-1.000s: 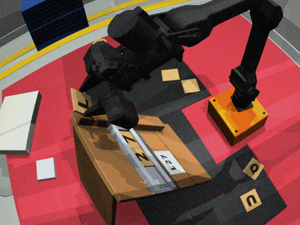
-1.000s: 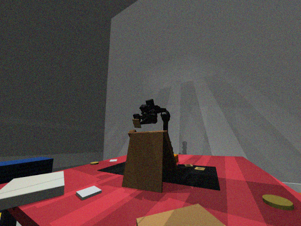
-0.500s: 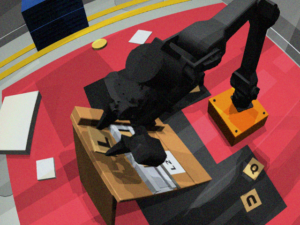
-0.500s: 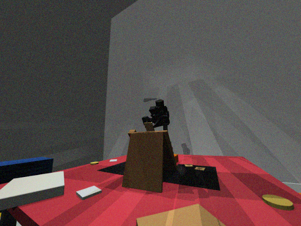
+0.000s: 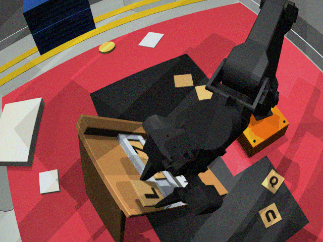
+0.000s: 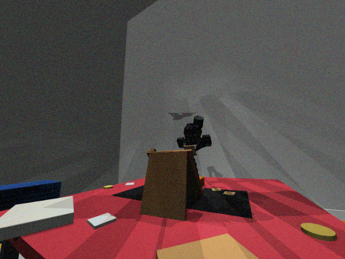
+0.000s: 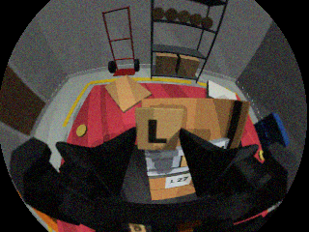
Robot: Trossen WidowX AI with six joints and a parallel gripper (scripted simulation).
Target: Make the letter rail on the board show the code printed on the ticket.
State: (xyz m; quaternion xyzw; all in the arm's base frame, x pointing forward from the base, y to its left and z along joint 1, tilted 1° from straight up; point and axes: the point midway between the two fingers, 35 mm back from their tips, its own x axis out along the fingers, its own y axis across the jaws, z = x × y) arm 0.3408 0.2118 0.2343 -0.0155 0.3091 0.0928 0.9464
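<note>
My gripper (image 5: 150, 192) (image 7: 157, 130) is shut on the L tile (image 5: 146, 191) (image 7: 166, 116) (image 6: 190, 147), holding it by opposite edges, letter outward. The tile hangs just above the sloped wooden board (image 5: 110, 161) (image 6: 164, 184) (image 7: 208, 108), beside the silver rail (image 5: 132, 156) near its open end. Its shadow falls on the board. In the rail, the 7 tile (image 5: 137, 149) shows partly at the closed end; another tile (image 5: 159, 175) shows partly between the fingers, its character hidden. The ticket (image 7: 178, 181) reads L27. The arm hides much of the rail in the top view.
The Q tile (image 5: 273, 181) and U tile (image 5: 270, 215) lie on the dark mat at right; two blank-looking tiles (image 5: 183, 80) (image 5: 202, 91) lie on the far dark mat. A white block (image 5: 19, 130), small white block (image 5: 49, 181), yellow disc (image 5: 106, 47) and white card (image 5: 151, 40) stand around.
</note>
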